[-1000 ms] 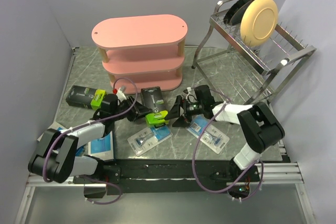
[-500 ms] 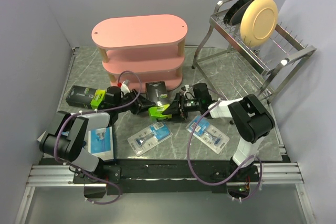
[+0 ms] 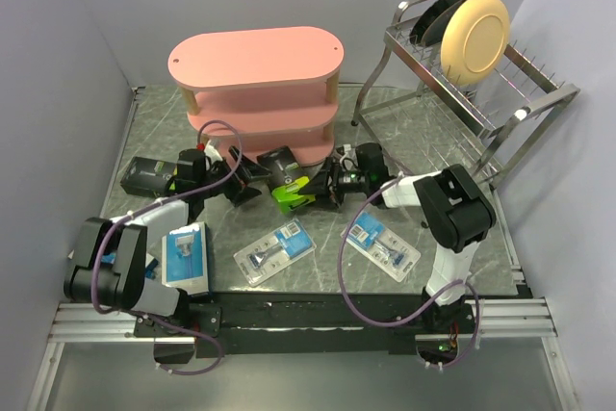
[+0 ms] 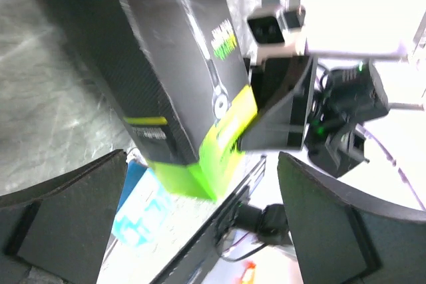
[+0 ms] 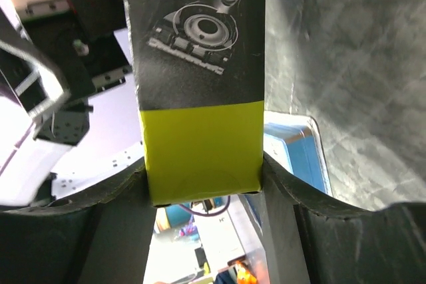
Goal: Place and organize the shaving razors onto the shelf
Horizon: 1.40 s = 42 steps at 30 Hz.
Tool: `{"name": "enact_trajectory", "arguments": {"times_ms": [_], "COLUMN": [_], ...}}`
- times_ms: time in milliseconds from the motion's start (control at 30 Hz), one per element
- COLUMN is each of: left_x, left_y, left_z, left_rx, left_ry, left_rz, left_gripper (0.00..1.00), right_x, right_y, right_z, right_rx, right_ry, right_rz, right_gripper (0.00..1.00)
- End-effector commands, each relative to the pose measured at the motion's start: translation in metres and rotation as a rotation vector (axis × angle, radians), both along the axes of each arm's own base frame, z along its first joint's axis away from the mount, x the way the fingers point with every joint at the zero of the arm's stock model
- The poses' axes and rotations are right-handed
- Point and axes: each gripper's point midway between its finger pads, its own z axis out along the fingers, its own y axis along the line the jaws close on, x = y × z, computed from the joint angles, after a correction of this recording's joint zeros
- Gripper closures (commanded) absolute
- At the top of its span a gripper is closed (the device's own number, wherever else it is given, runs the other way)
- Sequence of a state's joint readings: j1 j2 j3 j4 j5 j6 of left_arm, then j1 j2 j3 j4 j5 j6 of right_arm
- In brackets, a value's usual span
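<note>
A black razor box with a lime-green end (image 3: pixel 287 180) hangs just in front of the pink shelf (image 3: pixel 255 55). My right gripper (image 3: pixel 314 190) is shut on its green end (image 5: pixel 203 151), a finger pressed on each side. The left gripper (image 3: pixel 246 186) stands wide open beside the same box (image 4: pixel 180 64) without touching it, its fingers (image 4: pixel 66 211) well apart. A second black box (image 3: pixel 146 172) lies at the left, partly hidden by the left arm. Two clear blister packs (image 3: pixel 276 250) (image 3: pixel 382 244) and a blue-carded pack (image 3: pixel 186 255) lie flat near the front.
A silver wire dish rack (image 3: pixel 486 108) holding a cream plate (image 3: pixel 474 36) and a dark one stands at the back right. Grey walls close in the left and back. Arm cables loop over the marbled tabletop (image 3: pixel 414 132).
The left gripper has opened and let go of the black box, while the right gripper has closed on its green end. Both grippers and the box have moved nearer the shelf.
</note>
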<state>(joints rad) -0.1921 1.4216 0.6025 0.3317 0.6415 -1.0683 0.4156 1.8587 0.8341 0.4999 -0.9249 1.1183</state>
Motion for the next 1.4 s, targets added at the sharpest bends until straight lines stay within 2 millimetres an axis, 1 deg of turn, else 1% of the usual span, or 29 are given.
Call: {"name": "enact_trajectory", "arguments": {"times_ms": [0,133,233,300,367,433,467,533,633,733,767,800,833,900,933,1000,1033,1100,1133,1167,1200,1233,1267,1333,1367], "left_x": [-0.013,-0.021,-0.027,-0.03,-0.031,-0.029,-0.03,-0.027,-0.028,-0.027,-0.025,-0.022,-0.019,-0.011,-0.007,0.0,0.003,0.004,0.008,0.005,0.005,0.006,0.001,-0.002,-0.005], "left_y": [-0.003,-0.002,-0.001,0.0,0.001,0.0,0.001,0.002,0.002,0.001,0.001,0.0,-0.001,0.002,0.002,0.004,0.004,-0.003,-0.005,-0.013,-0.017,-0.019,-0.027,-0.033,-0.036], "left_z": [0.009,0.002,-0.005,-0.008,-0.009,-0.007,-0.009,-0.007,-0.012,-0.013,-0.013,-0.014,-0.011,-0.013,-0.012,-0.017,-0.016,-0.018,-0.018,-0.018,-0.018,-0.019,-0.022,-0.023,-0.025], "left_rx": [0.049,0.069,0.089,0.107,0.121,0.131,0.147,0.168,0.181,0.178,0.176,0.178,0.182,0.206,0.224,0.258,0.27,0.288,0.31,0.319,0.327,0.348,0.358,0.362,0.359], "left_ry": [-0.112,-0.123,-0.116,-0.122,-0.124,-0.132,-0.133,-0.154,-0.141,-0.136,-0.141,-0.141,-0.155,-0.162,-0.178,-0.178,-0.192,-0.197,-0.21,-0.224,-0.233,-0.251,-0.256,-0.272,-0.277], "left_rz": [-0.101,-0.133,-0.152,-0.17,-0.184,-0.194,-0.203,-0.209,-0.233,-0.241,-0.241,-0.239,-0.241,-0.227,-0.225,-0.203,-0.197,-0.203,-0.198,-0.215,-0.225,-0.234,-0.26,-0.29,-0.308], "left_gripper": [0.01,0.02,0.02,0.03,0.03,0.04,0.04,0.04,0.04,0.05,0.05,0.05,0.05,0.06,0.06,0.08,0.08,0.1,0.11,0.12,0.16,0.18,0.19,0.28,0.33], "right_x": [0.034,0.045,0.05,0.051,0.053,0.052,0.051,0.048,0.046,0.05,0.057,0.062,0.067,0.081,0.087,0.094,0.099,0.105,0.108,0.111,0.112,0.114,0.116,0.121,0.122], "right_y": [-0.003,-0.011,-0.016,-0.016,-0.02,-0.022,-0.022,-0.023,-0.028,-0.039,-0.046,-0.05,-0.053,-0.063,-0.065,-0.068,-0.067,-0.068,-0.069,-0.068,-0.068,-0.068,-0.067,-0.062,-0.06], "right_z": [0.025,0.033,0.047,0.063,0.075,0.082,0.087,0.09,0.105,0.11,0.103,0.1,0.091,0.079,0.069,0.057,0.049,0.038,0.029,0.027,0.023,0.014,0.013,0.01,0.011], "right_rx": [0.053,0.059,0.092,0.126,0.138,0.156,0.168,0.174,0.194,0.173,0.146,0.134,0.121,0.101,0.09,0.067,0.056,0.046,0.043,0.05,0.055,0.062,0.071,0.068,0.072], "right_ry": [-0.109,-0.137,-0.163,-0.186,-0.207,-0.208,-0.222,-0.219,-0.258,-0.286,-0.259,-0.259,-0.234,-0.206,-0.182,-0.154,-0.134,-0.096,-0.052,-0.042,-0.022,0.03,0.036,0.049,0.047], "right_rz": [-0.054,-0.078,-0.086,-0.087,-0.097,-0.101,-0.094,-0.095,-0.094,-0.114,-0.15,-0.169,-0.186,-0.245,-0.263,-0.281,-0.287,-0.31,-0.335,-0.345,-0.354,-0.377,-0.386,-0.394,-0.395], "right_gripper": [0.72,0.74,0.74,0.75,0.75,0.77,0.77,0.79,0.82,0.83,0.83,0.83,0.83,0.83,0.83,0.82,0.82,0.82,0.82,0.81,0.81,0.81,0.79,0.78,0.78]}}
